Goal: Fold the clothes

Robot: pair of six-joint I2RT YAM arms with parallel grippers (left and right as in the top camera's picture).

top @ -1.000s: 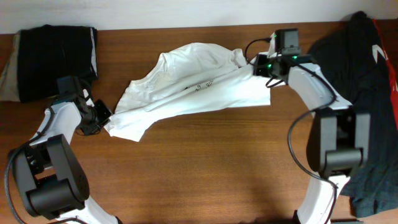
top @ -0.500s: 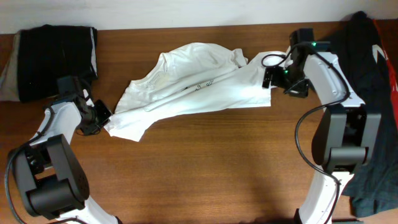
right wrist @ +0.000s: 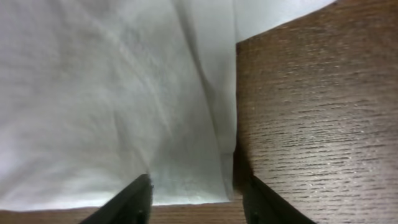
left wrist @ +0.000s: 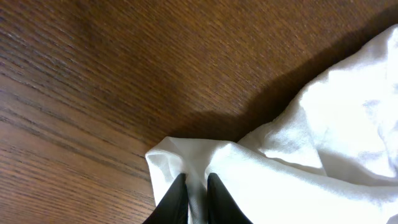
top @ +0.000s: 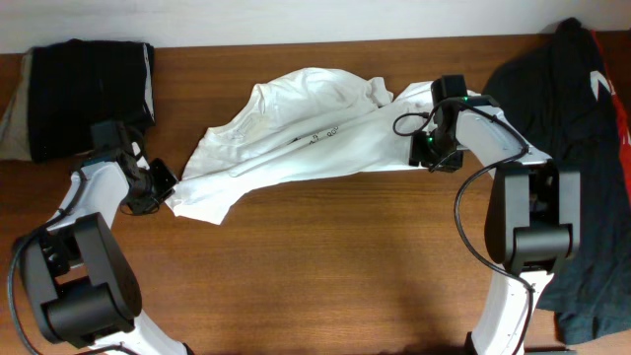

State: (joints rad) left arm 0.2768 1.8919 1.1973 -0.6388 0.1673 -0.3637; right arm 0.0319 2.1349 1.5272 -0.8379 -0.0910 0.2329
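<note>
White thin cloth, overhead view: I read the T-shirt (top: 315, 148) as lying crumpled and spread crosswise on the brown wooden table (top: 325, 266), between the two arms, with its small dark lettering (top: 320, 135) facing up near the middle. My left gripper (top: 163, 192) sits at the shirt's lower left corner, touching the cloth; my right gripper (top: 426, 153) sits at the shirt's right edge, over the cloth. A folded black and beige bundle (top: 84, 94) lies at the table's far left corner, well apart from the shirt, and a black garment with red and white marks (top: 582, 158) covers the right end of the table, just beside the right arm. Left wrist view: the left gripper (left wrist: 194, 186) has its jaws drawn nearly together, and a small fold at the corner of the T-shirt (left wrist: 323, 143) is pinched between them; the rest of the cloth rises in soft ridges to the right, and bare table (left wrist: 93, 74) fills the upper left. Right wrist view: the right gripper (right wrist: 196, 193) has its jaws spread wide, one over the cloth and one over the wood, gripping nothing; the hemmed edge of the T-shirt (right wrist: 112, 93) lies flat between them, and the wood grain of the table (right wrist: 311, 124) shows on the right.
</note>
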